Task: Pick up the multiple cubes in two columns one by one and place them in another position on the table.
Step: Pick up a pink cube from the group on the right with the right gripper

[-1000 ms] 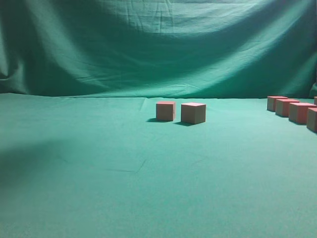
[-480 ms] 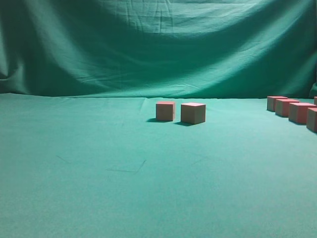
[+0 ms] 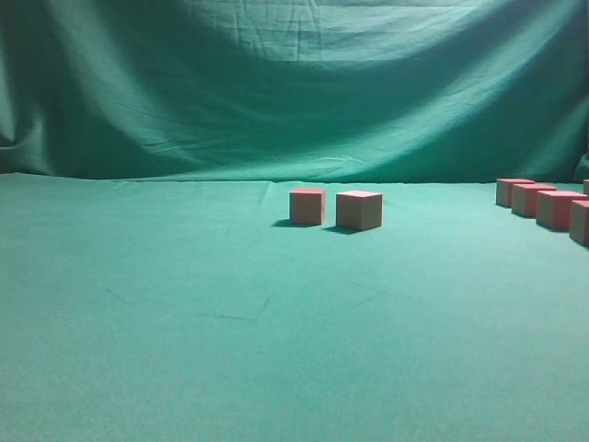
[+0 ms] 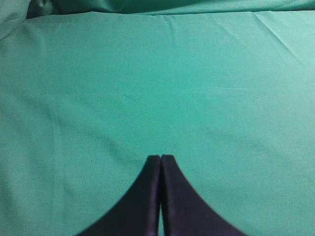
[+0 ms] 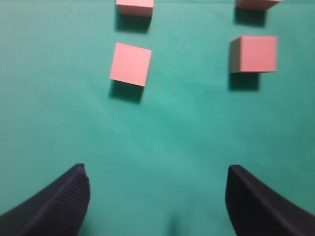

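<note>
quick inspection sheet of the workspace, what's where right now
surface: wrinkled teal-green cloth table, flat.
job's things: two pink-topped matte cubes mid-table, apart; a row of the same cubes at the right edge; four seen ahead of the right gripper.
clutter: nothing seen.
grippers: left gripper shut, empty, over bare cloth; right gripper open, empty.
cables: nothing seen.
surroundings: draped green cloth backdrop.

Matt teal-green cloth over the table (image 3: pixel 184 368), faintly creased, matt pinkish-red cubes (image 3: pixel 359 210) with duller tan sides, ribbed matt black right gripper fingers (image 5: pixel 54 206), smooth black left gripper fingers (image 4: pixel 142 201)
</note>
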Available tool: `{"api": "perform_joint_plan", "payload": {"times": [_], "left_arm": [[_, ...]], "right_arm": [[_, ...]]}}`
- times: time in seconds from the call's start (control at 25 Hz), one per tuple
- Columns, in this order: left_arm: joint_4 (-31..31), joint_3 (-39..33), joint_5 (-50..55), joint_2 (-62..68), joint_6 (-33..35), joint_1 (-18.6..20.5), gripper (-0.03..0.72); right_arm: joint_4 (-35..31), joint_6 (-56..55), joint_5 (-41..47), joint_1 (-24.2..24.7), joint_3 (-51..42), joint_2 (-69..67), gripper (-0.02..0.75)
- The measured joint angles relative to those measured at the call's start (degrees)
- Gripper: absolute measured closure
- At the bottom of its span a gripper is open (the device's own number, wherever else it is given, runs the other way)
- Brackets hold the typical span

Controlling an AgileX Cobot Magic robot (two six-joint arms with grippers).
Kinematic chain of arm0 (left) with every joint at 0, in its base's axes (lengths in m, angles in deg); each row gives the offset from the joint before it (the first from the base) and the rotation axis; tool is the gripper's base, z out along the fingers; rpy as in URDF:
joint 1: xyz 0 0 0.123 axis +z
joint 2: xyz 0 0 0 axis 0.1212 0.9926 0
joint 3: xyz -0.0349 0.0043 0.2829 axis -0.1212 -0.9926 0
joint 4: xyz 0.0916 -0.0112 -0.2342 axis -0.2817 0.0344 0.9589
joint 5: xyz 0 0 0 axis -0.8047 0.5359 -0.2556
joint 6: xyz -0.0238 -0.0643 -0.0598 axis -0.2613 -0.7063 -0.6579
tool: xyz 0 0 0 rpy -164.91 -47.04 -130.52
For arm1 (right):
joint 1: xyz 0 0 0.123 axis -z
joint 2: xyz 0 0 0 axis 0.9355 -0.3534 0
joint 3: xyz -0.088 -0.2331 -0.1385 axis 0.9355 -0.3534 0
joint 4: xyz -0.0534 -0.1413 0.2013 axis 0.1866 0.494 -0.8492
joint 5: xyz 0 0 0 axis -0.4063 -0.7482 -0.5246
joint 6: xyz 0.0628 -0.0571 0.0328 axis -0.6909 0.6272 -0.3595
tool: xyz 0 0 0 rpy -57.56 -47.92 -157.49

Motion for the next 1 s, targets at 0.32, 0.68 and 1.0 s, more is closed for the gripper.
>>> {"api": "perform_joint_plan", "payload": {"times": [0.32,0.68,1.0], "left_arm": [[0.0,0.0,0.0,0.0,0.0,0.0,0.688],[0.0,0.0,0.0,0.0,0.0,0.0,0.688],[0.0,0.0,0.0,0.0,0.0,0.0,0.688]], "right_arm": [[-0.4,0.1,-10.8,0.0,-2.1,-7.7,0.181],[-0.4,-1.9,-20.2,0.0,-2.1,-14.7,0.181],[-0.4,-2.6,-24.7,0.0,-2.1,-18.5,0.181]]}}
